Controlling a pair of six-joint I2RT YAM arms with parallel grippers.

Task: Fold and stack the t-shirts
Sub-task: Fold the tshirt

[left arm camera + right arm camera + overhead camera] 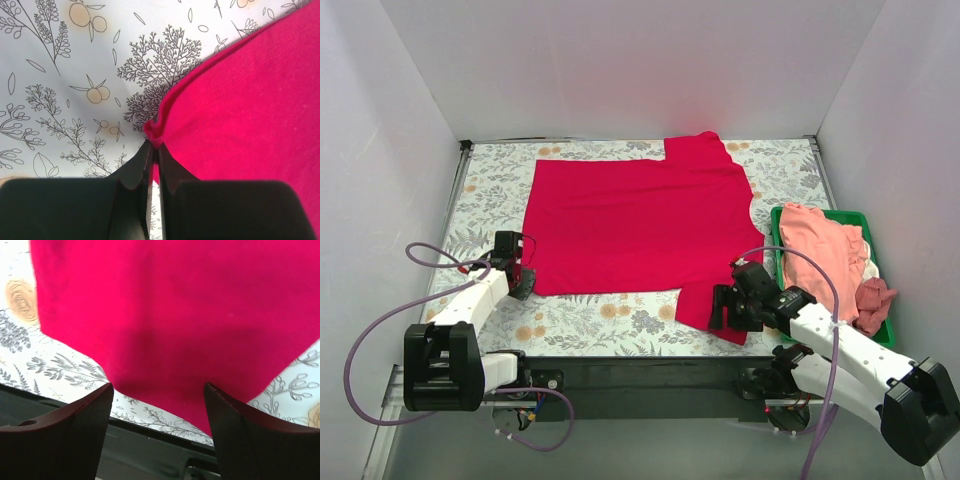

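- The crimson t-shirt [635,225] lies spread flat on the floral table [490,190], its corners reachable for folding.
- The left gripper [154,147] is pinched on the near-left hem corner (the fabric puckers at its tips), presumably to carry it over.
- The right gripper [157,405] has its fingers apart, straddling the near sleeve edge without gripping it.
- The salmon shirt [820,245] and the maroon shirt [873,300] are heaped in the green bin [845,213], apparently awaiting their turn.

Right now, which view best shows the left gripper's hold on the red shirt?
Left wrist: the left gripper is shut on a corner of the red shirt, fabric bunched at the tips. Top external shows it at that corner, too small to judge. Right wrist misses it.
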